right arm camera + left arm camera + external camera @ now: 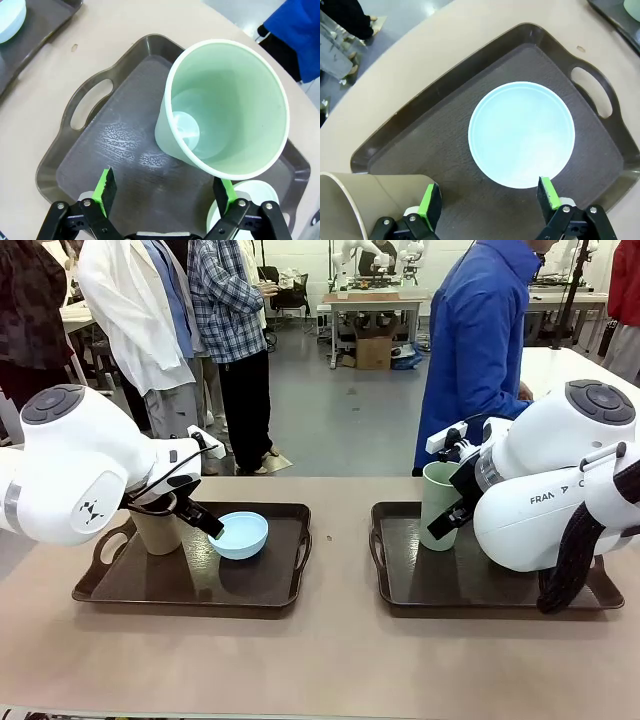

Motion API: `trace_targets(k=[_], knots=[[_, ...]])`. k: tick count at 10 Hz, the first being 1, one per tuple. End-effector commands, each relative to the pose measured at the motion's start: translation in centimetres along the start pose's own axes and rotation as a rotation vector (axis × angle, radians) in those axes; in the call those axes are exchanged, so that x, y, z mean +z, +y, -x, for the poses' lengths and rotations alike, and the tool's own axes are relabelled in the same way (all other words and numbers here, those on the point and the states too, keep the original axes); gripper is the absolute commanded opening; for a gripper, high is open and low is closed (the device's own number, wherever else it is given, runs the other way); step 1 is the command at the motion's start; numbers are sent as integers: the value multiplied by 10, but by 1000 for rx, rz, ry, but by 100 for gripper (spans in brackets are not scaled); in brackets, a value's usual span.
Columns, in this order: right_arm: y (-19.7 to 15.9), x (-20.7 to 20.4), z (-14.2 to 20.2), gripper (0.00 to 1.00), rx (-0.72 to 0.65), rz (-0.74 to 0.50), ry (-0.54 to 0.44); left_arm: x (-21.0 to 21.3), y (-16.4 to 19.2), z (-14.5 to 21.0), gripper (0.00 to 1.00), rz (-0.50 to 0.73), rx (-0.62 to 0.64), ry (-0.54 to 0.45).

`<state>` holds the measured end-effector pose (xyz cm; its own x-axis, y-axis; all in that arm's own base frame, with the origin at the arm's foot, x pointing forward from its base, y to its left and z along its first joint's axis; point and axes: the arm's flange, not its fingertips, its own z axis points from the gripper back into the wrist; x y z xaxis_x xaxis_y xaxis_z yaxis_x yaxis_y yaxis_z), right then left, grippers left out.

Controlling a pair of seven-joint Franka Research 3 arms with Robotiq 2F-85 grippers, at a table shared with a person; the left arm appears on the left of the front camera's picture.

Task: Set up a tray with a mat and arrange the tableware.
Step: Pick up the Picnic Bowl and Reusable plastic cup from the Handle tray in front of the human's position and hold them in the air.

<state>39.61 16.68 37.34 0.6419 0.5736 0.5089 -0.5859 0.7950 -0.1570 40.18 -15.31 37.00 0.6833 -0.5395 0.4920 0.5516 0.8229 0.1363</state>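
left pincer (489, 199) open wide, holds nothing, over brown tray (430, 145); tan cup (365, 200) just beside it, blue bowl (521, 134) just ahead, right of its gap's centre, so not lined up for it yet. right pincer (165, 189) open too, empty; pale bowl (255, 192) close beside it, green cup (225, 110) upright just ahead on second tray (125, 145).

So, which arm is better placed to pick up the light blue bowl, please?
Left. The left gripper hangs open right by the blue bowl over its tray; the right gripper is over the other tray, by the green cup.
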Motion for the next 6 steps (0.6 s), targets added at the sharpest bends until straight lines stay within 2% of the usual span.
trace_targets(k=[1,6], knots=[[0,0,0,100,0,0,0,0,0,0,100,0,1,1],[0,0,0,100,0,0,0,0,0,0,100,0,1,1]])
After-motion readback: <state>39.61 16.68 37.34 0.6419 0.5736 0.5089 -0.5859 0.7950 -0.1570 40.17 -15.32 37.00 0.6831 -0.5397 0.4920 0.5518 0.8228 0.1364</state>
